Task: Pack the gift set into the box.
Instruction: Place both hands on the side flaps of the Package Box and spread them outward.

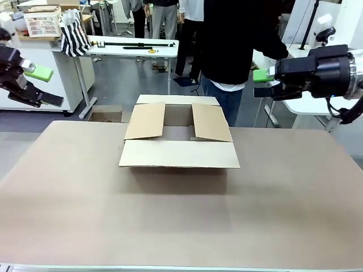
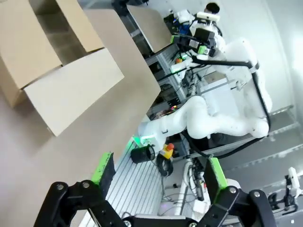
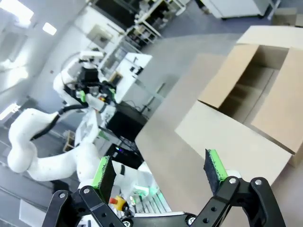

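My left claw (image 1: 44, 86) and right claw (image 1: 262, 84) hang wide, empty, flanking the open-flapped box (image 1: 178, 154), apparently keeping its mouth clear for loading.

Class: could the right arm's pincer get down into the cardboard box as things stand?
Probably yes: the box stands with its mouth partly open; the open right pincer hangs higher, nothing between them.

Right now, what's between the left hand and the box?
Nothing but bare table. The left wrist view shows that stretch running from the open left hand up to the box.
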### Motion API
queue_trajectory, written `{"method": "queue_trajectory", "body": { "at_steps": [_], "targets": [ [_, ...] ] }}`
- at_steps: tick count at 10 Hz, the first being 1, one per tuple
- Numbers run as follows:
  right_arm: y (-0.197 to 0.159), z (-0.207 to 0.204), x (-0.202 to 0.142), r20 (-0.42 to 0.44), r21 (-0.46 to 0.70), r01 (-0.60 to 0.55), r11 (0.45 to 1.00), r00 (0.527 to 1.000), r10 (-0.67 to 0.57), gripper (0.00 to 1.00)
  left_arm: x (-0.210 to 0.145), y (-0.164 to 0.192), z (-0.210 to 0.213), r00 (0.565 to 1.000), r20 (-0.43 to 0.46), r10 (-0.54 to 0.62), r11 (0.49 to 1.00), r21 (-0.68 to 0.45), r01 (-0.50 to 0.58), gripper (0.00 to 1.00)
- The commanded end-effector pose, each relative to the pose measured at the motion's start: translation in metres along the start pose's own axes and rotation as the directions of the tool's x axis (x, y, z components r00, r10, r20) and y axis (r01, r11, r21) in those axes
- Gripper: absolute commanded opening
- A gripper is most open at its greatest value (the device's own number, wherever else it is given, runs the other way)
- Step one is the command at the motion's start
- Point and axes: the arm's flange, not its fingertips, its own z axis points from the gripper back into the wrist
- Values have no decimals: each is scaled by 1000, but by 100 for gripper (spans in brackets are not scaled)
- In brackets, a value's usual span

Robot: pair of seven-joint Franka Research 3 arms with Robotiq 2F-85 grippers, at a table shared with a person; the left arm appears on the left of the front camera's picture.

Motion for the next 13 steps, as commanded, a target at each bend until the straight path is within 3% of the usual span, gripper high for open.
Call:
{"method": "queue_trajectory", "body": {
  "at_steps": [1,4,5,7,8,10,11,13],
  "targets": [
    [4,-2,4,10,-11,-45,999,999,45,100,5,1,1,998,-5,-65,998,-3,65,100],
    [4,-2,4,10,-11,-45,999,999,45,100,6,-4,-1,999,-16,-42,999,17,43,100],
    [4,-2,4,10,-11,-45,999,999,45,100,36,-21,-22,997,-42,-67,971,229,75,100],
    [4,-2,4,10,-11,-45,999,999,45,100,97,-34,-105,968,-244,51,876,476,74,100],
    [4,-2,4,10,-11,-45,999,999,45,100,116,-29,-146,940,-322,109,839,537,87,100],
    [4,-2,4,10,-11,-45,999,999,45,100,136,-19,-216,917,-330,223,757,651,50,100],
    [4,-2,4,10,-11,-45,999,999,45,100,138,-9,-254,904,-311,293,661,749,43,100],
    [4,-2,4,10,-11,-45,999,999,45,100,135,15,-303,913,-317,257,519,842,146,100]
  ]
}}
